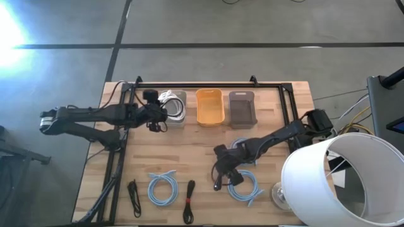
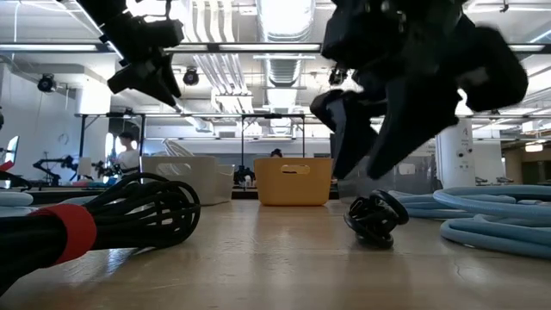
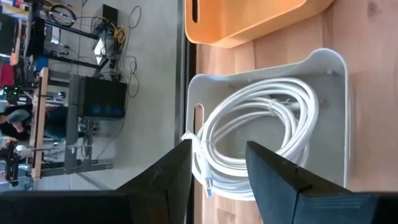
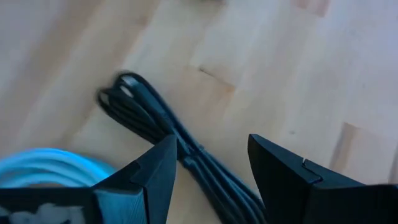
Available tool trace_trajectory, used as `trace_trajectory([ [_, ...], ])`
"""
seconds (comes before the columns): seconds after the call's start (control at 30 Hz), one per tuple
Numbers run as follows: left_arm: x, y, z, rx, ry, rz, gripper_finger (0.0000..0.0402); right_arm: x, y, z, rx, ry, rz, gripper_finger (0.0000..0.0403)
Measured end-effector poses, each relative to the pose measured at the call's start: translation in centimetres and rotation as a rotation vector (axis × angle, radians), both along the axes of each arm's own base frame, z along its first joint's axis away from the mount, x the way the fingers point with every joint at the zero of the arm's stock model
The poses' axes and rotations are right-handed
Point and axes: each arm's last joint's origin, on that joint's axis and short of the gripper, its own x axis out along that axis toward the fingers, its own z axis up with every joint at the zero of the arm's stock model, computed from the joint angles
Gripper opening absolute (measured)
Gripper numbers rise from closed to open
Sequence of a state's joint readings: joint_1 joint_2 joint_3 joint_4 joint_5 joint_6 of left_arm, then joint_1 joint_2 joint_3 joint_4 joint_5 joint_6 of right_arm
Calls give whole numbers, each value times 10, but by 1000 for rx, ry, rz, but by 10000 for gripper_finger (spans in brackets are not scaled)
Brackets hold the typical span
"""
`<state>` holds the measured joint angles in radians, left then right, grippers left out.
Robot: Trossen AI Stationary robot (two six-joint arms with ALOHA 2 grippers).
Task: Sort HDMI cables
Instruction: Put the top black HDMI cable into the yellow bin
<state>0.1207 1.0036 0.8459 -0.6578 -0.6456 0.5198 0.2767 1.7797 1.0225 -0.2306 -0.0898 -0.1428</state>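
My right gripper is open and low over a short black cable bundle that lies flat on the wooden table; the bundle runs through the gap between the fingers. A light-blue coil lies right beside it. My left gripper is open above the clear tray, where a white coil lies partly in the tray, leaning up over its rim. Two more light-blue coils and two black bundles lie on the table. My right gripper comes at the black bundle from above, slanting, one finger on each side of its middle stretch. The bundle lies flat on the table. Whether the fingers touch it, I cannot tell.
The orange tray and grey tray stand next to the clear one along the far edge. A black frame rail runs behind them. A large white cylinder overhangs the near right corner. Bare wood lies between the trays and the coils.
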Motion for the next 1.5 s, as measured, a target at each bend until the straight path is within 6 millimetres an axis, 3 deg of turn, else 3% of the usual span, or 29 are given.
trace_trajectory([
  [0.2,0,0,0,0,0,0,154,2,1,-23,-44,59,32,196],
  [0.47,0,0,0,-3,-1,2,154,5,2,-35,-82,64,100,189],
  [0.73,1,-1,-1,-46,-18,-19,154,5,3,-35,-71,62,91,115],
  [0.9,1,-2,-1,-64,-20,-34,154,18,4,-22,-78,9,78,54],
  [1.0,1,-2,-1,-66,-22,-33,154,29,4,-2,-99,-30,76,45],
  [1.17,1,-2,-1,-84,-38,-24,154,38,-8,34,-414,36,6,57],
  [1.37,2,-3,-2,-126,-56,-38,154,46,-47,63,-841,71,-118,62],
  [1.5,2,-3,-2,-147,-72,-33,154,52,-93,72,-875,93,-275,61],
])
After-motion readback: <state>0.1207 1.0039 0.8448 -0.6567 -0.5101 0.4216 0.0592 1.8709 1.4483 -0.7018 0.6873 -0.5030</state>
